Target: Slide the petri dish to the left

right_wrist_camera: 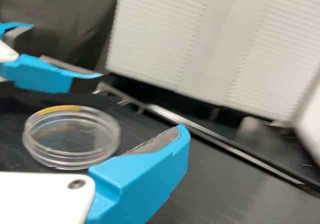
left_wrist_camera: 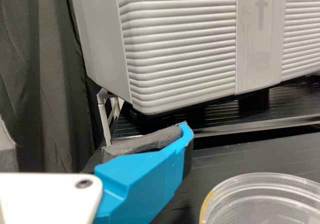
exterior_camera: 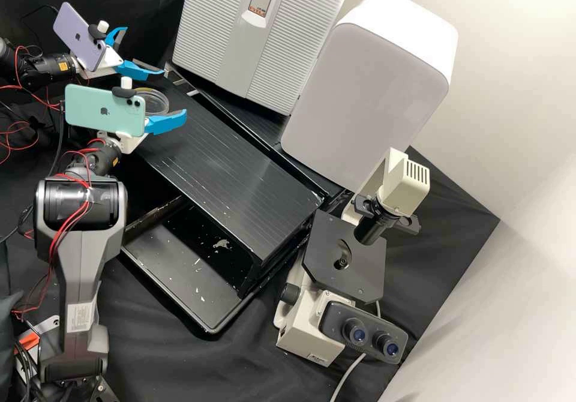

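Observation:
A clear round petri dish (exterior_camera: 151,99) (left_wrist_camera: 265,199) (right_wrist_camera: 70,136) lies at the far left end of a black ribbed platform (exterior_camera: 228,174). My left gripper (exterior_camera: 144,51), on the arm with the purple phone, is open just beyond the dish, with one blue finger (left_wrist_camera: 150,174) beside it. That finger (right_wrist_camera: 47,76) also shows across the dish in the right wrist view. My right gripper (exterior_camera: 168,127), on the arm with the green phone, is open around the dish. Its blue finger (right_wrist_camera: 145,171) sits close to the rim, and the dish lies between its fingers.
A white ribbed appliance (exterior_camera: 252,30) (left_wrist_camera: 190,43) stands right behind the dish. A large white box unit (exterior_camera: 372,84) and a microscope (exterior_camera: 360,258) stand to the right. Below the platform's front edge lies an open black tray (exterior_camera: 186,264).

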Controlling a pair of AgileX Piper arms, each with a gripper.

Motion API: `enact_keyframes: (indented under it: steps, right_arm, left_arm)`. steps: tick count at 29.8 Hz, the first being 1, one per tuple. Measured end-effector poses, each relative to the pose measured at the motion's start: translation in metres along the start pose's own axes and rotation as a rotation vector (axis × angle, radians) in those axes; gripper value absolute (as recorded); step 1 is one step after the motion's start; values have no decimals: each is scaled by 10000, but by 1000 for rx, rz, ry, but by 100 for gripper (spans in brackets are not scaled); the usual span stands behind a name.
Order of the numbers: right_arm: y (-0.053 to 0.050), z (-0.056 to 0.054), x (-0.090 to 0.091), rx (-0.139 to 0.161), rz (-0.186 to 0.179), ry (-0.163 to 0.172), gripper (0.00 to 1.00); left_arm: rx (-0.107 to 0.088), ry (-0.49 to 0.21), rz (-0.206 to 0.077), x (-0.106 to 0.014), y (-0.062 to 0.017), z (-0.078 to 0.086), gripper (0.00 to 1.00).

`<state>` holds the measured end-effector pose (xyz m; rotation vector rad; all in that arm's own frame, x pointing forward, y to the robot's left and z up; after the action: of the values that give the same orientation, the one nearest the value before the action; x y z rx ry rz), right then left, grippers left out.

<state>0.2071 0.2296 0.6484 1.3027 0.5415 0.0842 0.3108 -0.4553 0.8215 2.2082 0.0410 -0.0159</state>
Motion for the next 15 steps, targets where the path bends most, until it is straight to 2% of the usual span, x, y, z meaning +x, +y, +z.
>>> enact_keyframes:
  steps: [3,4,5,7,12,15]
  right_arm:
    - [30,49,-155,-11,88,9,100]
    - [53,84,-224,-5,116,12,100]
    - [68,108,-271,2,126,15,100]
    - [92,158,-355,34,129,18,100]
    - [131,322,-606,124,103,13,100]
    - [127,366,-742,149,83,18,100]
  left_arm:
    - [0,0,0,0,0,0,100]
    - [0,0,0,0,0,0,100]
    - [0,0,0,0,0,0,100]
    - [0,0,0,0,0,0,100]
    - [0,0,0,0,0,0,100]
    - [0,0,0,0,0,0,100]
